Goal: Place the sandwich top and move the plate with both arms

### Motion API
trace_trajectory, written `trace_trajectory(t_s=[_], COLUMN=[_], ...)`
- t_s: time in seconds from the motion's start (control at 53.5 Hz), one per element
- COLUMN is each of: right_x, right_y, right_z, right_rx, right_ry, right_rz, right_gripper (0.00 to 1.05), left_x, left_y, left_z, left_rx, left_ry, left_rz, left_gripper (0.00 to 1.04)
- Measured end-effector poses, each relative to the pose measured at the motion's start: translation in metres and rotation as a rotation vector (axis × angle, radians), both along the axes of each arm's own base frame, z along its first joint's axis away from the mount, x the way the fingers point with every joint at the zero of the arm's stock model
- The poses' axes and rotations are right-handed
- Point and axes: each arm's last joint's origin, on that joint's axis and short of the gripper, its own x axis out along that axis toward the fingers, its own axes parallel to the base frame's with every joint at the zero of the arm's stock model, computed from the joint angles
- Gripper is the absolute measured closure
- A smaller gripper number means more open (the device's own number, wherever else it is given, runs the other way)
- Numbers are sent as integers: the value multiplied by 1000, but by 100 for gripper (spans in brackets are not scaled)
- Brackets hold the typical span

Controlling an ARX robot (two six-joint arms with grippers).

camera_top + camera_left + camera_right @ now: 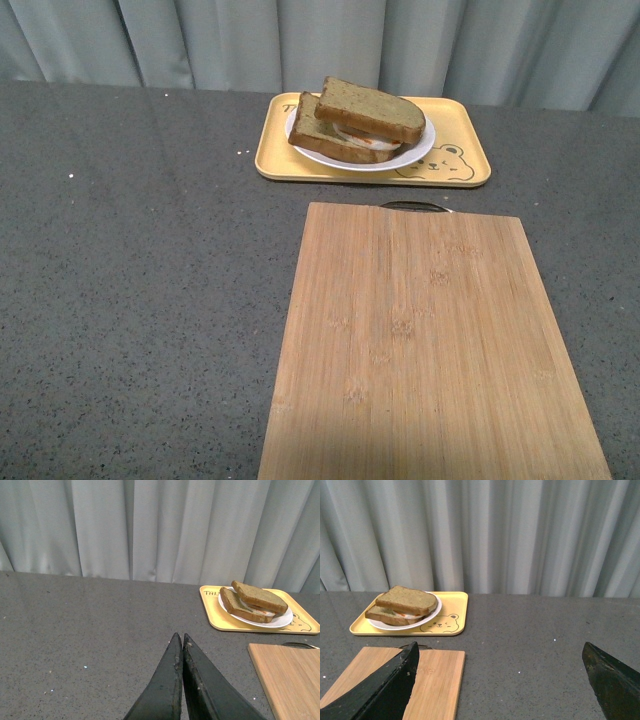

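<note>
Left end effector (182, 645) hung high over the bare grey surface (140, 300) with its fingers pressed together, empty. Ahead and to its right, near the far edge, sat the yellow tray (465, 135) carrying the plate (415, 152), with the sandwich top (372, 108) already resting askew on the egg slice. Right end effector (500, 675) stood wide apart, empty, with the plate ahead to its left. Neither arm looked clearly nearer.

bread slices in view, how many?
2, both on the plate: the sandwich top lies tilted over the lower slice, filling between. None visible elsewhere.
</note>
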Motion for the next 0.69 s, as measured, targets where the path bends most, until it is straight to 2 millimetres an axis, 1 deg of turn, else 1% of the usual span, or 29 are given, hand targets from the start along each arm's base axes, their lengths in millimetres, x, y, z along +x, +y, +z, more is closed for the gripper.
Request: trace_trajectory(t_s=[0.093,0.168,0.205,0.486,0.523,0.542,0.616,0.691], right_x=[0,0,0,0,0,0,0,0], right_y=[0,0,0,0,0,0,0,0], right_z=[0,0,0,0,0,0,0,0], right_rx=[0,0,0,0,0,0,0,0], right_ry=[0,0,0,0,0,0,0,0], right_rz=[0,0,-1,0,0,0,0,0], right_gripper=[9,9,9,9,9,9,9,9], left_x=[-2,-9,-11,-12,-12,-12,-12,-12], left_y=[0,0,0,0,0,0,0,0], left_z=[0,-5,-4,-3,-3,-3,-3,-3], left_rx=[0,0,0,0,0,0,0,0], left_ry=[0,36,16,7,6,6,6,6], left_rz=[0,-1,-2,-2,-2,-2,-2,-2], left_gripper=[101,101,101,101,98,92,78,67])
